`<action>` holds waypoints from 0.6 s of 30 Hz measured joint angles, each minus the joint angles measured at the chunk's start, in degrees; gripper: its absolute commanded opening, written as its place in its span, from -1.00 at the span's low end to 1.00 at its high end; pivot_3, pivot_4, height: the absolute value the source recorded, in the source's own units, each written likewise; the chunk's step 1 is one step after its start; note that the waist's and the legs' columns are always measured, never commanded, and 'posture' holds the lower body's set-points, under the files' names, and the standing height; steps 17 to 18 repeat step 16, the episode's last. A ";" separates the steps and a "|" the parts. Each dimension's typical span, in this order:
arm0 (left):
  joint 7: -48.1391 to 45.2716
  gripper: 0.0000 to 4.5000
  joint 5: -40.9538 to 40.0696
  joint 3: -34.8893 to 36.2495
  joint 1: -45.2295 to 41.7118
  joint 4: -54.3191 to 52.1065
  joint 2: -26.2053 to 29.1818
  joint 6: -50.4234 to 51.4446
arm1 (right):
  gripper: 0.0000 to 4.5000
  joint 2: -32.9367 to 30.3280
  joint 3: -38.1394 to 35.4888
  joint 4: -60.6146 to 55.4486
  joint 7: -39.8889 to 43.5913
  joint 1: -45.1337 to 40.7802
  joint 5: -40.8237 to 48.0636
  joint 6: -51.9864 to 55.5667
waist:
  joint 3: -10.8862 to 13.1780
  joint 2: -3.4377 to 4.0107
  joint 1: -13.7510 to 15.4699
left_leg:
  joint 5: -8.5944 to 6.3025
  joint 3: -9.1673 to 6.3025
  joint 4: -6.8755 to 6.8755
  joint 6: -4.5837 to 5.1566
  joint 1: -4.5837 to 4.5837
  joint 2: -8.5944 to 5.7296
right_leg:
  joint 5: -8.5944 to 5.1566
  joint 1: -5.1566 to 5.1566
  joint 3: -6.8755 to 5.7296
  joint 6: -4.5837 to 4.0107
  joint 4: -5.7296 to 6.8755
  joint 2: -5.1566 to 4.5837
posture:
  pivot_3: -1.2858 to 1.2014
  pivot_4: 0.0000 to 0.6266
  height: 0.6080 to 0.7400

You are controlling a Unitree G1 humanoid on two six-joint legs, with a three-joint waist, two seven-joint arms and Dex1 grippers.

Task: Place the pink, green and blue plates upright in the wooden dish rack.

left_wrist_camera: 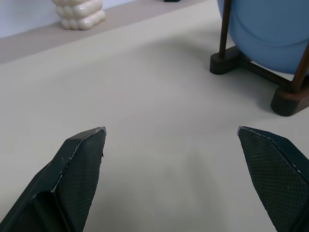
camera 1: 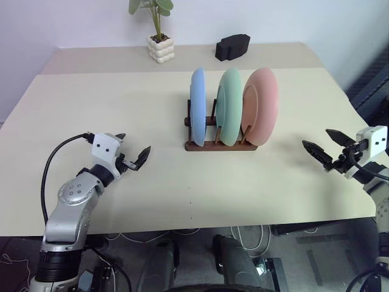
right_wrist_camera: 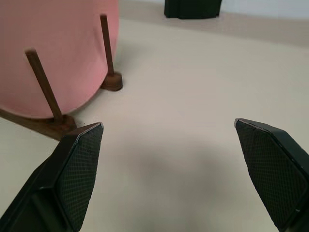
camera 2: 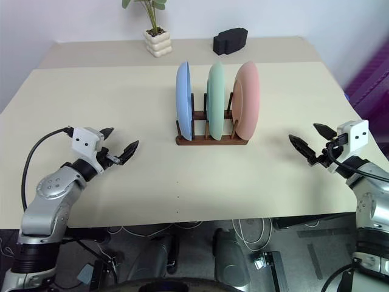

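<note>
All three plates stand in the wooden dish rack [camera 1: 220,143]. Left gripper [camera 1: 135,158] and right gripper [camera 1: 324,151] have spread, empty jaws; a careless swing could knock the pink plate [camera 1: 261,106] over.

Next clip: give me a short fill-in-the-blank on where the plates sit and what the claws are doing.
1. All three plates stand upright in the ___.
2. The middle plate in the rack is the ___ one.
3. The pink plate is nearest the ___ claw.
4. The left claw and right claw are both ___ and hold nothing.

Missing words: rack; green; right; open
</note>
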 measured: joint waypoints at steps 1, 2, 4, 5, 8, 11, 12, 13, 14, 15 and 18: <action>-0.01 1.00 0.05 0.04 0.21 -0.02 0.01 0.04 | 0.98 0.02 0.15 0.34 -0.27 -0.35 -0.28 -0.37 | 0.00 0.00 0.10 | 0.00 0.00 0.00 0.00 0.00 0.00 | 0.00 0.00 0.00 0.00 0.00 0.00 | 0.03 -0.52 0.94; -0.11 1.00 0.05 0.17 0.64 -0.03 0.09 0.04 | 0.98 0.03 0.34 0.88 -0.39 -1.08 -0.36 -0.77 | 0.00 0.00 0.11 | 0.00 0.00 0.00 0.00 0.00 0.00 | 0.00 0.00 0.00 0.00 0.00 0.00 | 0.03 -0.52 0.94; -0.46 1.00 0.04 0.48 1.69 -0.06 0.46 0.07 | 0.98 0.04 0.58 1.67 -0.42 -2.36 -0.43 -1.38 | 0.00 0.00 0.16 | 0.00 0.00 0.00 0.00 0.00 0.00 | 0.00 0.01 0.00 0.00 -0.01 0.00 | 0.03 -0.52 0.94; -0.57 1.00 0.04 0.59 2.18 -0.05 0.74 0.10 | 0.98 0.06 0.72 2.12 -0.48 -2.80 -0.49 -1.55 | 0.00 -0.01 0.21 | 0.00 -0.01 0.00 0.00 0.00 0.00 | 0.00 0.01 -0.01 0.00 -0.01 0.00 | 0.03 -0.52 0.94; -0.50 1.00 0.35 0.65 2.91 -0.12 1.11 0.34 | 0.98 0.46 2.01 5.03 -0.75 -4.37 -1.60 -2.84 | -0.01 -0.02 0.31 | 0.00 -0.02 0.03 0.00 0.02 -0.01 | 0.00 0.07 -0.01 -0.01 -0.02 -0.01 | 0.03 -0.52 0.94; -0.17 1.00 1.08 0.49 4.47 -0.87 1.07 0.57 | 0.98 3.90 3.73 8.00 -2.61 -5.35 -3.37 -5.16 | -0.02 -0.04 0.25 | 0.00 -0.03 0.01 -0.01 0.03 -0.01 | 0.00 0.08 -0.01 0.00 -0.03 -0.01 | 0.03 -0.52 0.94; 0.13 1.00 1.13 0.36 4.84 -1.17 0.82 0.64 | 0.98 5.13 4.59 9.50 -3.23 -5.44 -3.92 -5.96 | -0.01 -0.02 0.23 | 0.00 -0.02 0.01 -0.01 0.03 -0.01 | 0.00 0.07 -0.01 -0.01 -0.02 -0.01 | 0.03 -0.52 0.94; 0.46 1.00 1.14 0.34 5.06 -1.53 0.65 0.69 | 0.98 5.95 5.11 10.66 -3.51 -5.50 -4.36 -6.31 | -0.01 -0.02 0.27 | 0.00 -0.03 0.01 -0.01 0.03 -0.01 | 0.00 0.07 -0.01 -0.01 -0.01 -0.01 | 0.03 -0.52 0.94; 0.79 1.00 1.14 0.34 5.18 -1.92 0.31 0.72 | 0.98 6.43 5.77 11.64 -3.79 -5.55 -4.82 -6.64 | -0.01 -0.01 0.33 | 0.00 -0.04 0.02 -0.01 0.03 -0.01 | 0.00 0.08 -0.01 0.00 -0.01 -0.02 | 0.03 -0.52 0.94; 0.86 1.00 1.13 0.34 5.30 -2.13 0.14 0.72 | 0.98 6.49 6.11 12.07 -3.88 -5.63 -4.96 -6.84 | -0.01 0.01 0.35 | 0.00 -0.03 0.02 -0.01 0.03 -0.01 | 0.00 0.07 0.00 0.00 -0.01 -0.04 | 0.03 -0.52 0.94; 0.94 1.00 1.14 0.34 5.69 -2.40 -0.05 0.72 | 0.98 6.51 6.44 12.59 -4.23 -6.10 -5.33 -7.34 | -0.02 0.01 0.30 | 0.00 -0.01 0.02 -0.01 0.03 -0.02 | 0.01 0.08 0.01 0.00 -0.01 -0.05 | 0.03 -0.52 0.94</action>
